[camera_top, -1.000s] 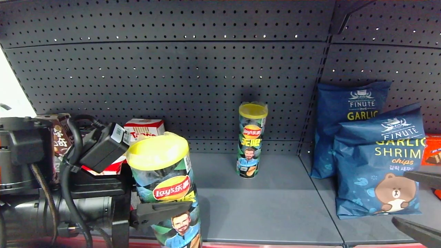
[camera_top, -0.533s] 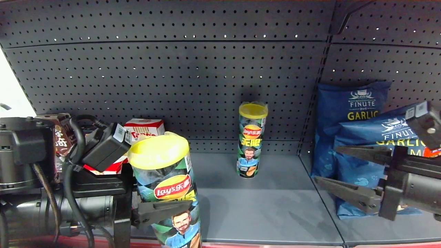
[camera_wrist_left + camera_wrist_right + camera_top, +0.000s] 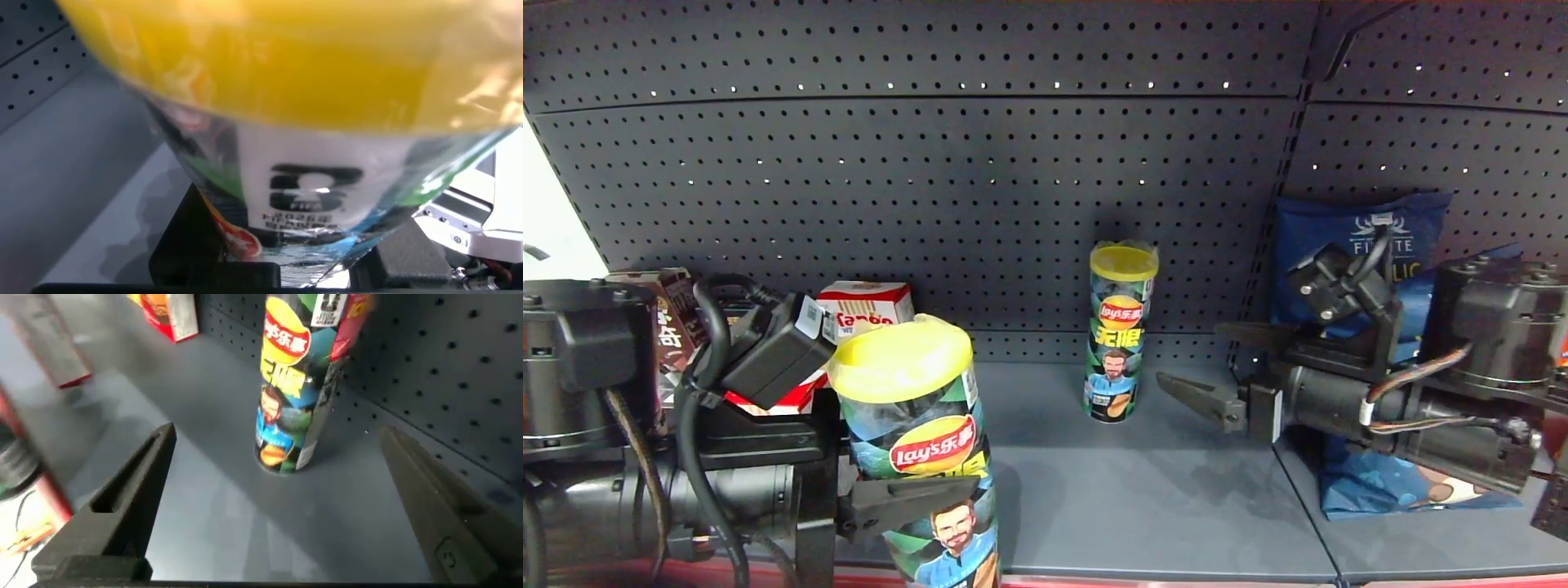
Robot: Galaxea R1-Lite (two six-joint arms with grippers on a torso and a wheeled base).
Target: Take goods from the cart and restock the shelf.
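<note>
Left tool (image 3: pixel 907 494) pinching held can (image 3: pixel 907 408) low on body, yellow lid up, can near upright at front edge of shelf (image 3: pixel 1160 506), just beside red-and-white box (image 3: pixel 866 306). Can base hidden; cannot tell whether seated.

Right tool (image 3: pixel 1194 355) spread wide, empty, aimed at standing can (image 3: pixel 1121 331) near back panel, close but apart. Blue snack bags (image 3: pixel 1339 237) behind that arm.

Judgement:
- Carry held can inward, keep vertical.
- Seat base flat beside standing can before release.
- Bring right tool around standing can and close on it without toppling.
</note>
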